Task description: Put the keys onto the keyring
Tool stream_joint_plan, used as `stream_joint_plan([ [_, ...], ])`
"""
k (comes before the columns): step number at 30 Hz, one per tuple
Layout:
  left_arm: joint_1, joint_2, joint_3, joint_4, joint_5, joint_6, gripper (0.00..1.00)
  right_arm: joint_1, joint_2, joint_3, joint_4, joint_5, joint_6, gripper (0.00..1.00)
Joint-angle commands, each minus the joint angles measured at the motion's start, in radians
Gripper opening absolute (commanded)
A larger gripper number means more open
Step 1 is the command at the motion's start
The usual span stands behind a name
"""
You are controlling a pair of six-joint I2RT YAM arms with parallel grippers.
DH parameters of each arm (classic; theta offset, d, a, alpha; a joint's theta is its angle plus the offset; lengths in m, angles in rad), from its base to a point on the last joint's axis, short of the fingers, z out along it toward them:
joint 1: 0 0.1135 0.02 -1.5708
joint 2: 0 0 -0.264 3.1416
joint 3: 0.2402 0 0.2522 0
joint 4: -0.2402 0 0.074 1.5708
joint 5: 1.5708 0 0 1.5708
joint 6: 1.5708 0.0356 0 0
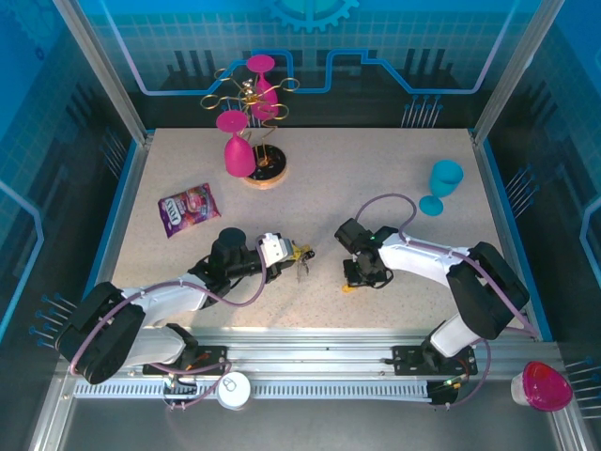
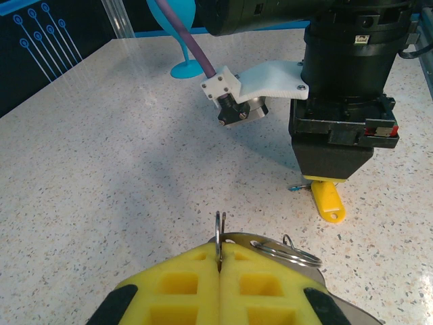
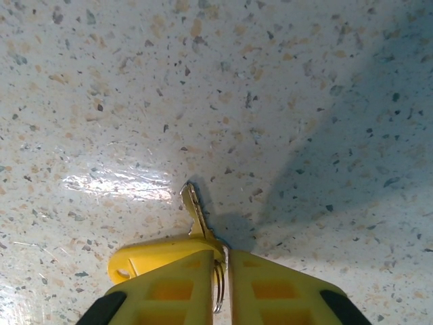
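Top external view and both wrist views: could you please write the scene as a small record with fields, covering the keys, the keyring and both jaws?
left jaws: shut on the keyring, its silvery rings sticking out past them
right jaws: down at the table, part open around the small ring of the yellow-headed key
yellow-headed key: lying flat on the table, apart from the keyring
other things: pink glass by a gold rack, blue glass, purple packet
task status: yellow-headed key not yet on the keyring

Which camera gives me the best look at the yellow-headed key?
Right wrist: the yellow-headed key is close up, blade and head clear. Left wrist shows its head under the right hand; top external, a tiny speck.
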Motion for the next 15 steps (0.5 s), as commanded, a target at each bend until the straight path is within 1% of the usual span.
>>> stream_joint_plan([
  [1,-0.008,-0.008,0.01,-0.013,0.027,0.003,0.0,0.013,0.012,0.021,-0.031,-0.006,-0.003,0.12],
  [4,-0.008,-0.008,0.011,-0.014,0.026,0.003,0.0,0.015,0.013,0.021,-0.034,-0.011,-0.005,0.12],
  [8,-0.008,-0.011,0.013,-0.018,0.027,0.005,0.0,0.015,0.016,0.021,-0.044,-0.018,-0.007,0.15],
  [12,-0.009,-0.01,0.013,-0.02,0.027,0.007,0.0,0.015,0.016,0.021,-0.051,-0.024,-0.011,0.15],
  [15,-0.009,-0.011,0.014,-0.02,0.027,0.008,0.0,0.017,0.022,0.02,-0.052,-0.022,-0.013,0.12],
])
